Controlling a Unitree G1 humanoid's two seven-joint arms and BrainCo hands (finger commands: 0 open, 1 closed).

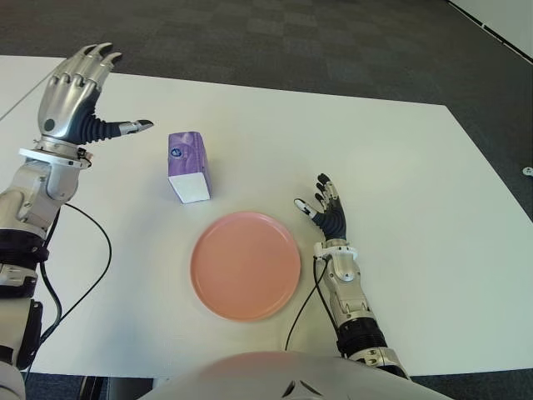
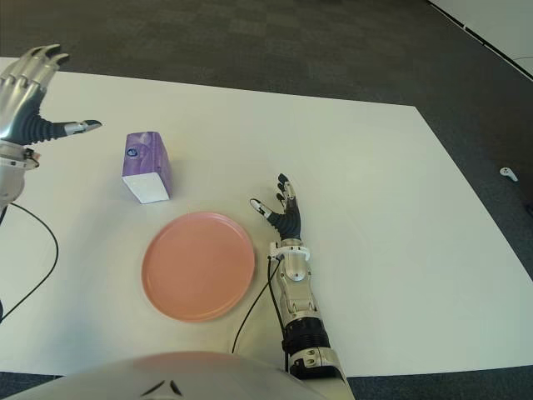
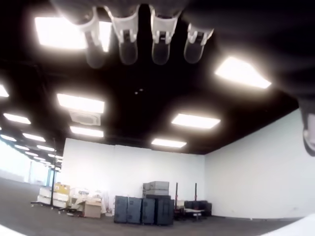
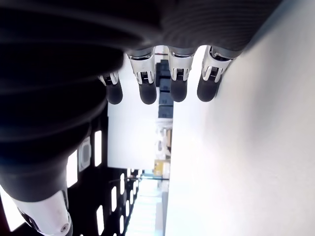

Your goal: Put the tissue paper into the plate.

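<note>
Purple and white, the tissue paper pack (image 1: 189, 167) stands on the white desk (image 1: 400, 158) toward its left side, nearer the far edge than the near one. It is apart from the pink plate (image 1: 246, 265), which lies closer to the near edge, just to the pack's near right. The plate holds nothing.

Left hand (image 1: 77, 92): raised over the left part of the desk, left of the pack and not touching it. Fingers spread, thumb extended toward the pack, nothing held.

Right hand (image 1: 325, 208): shows just right of the plate, about midway between the near and far edges. Fingers are extended and loosely spread, grasping nothing.

A black cable (image 1: 100, 279) runs along the desk's left side near the left arm.
</note>
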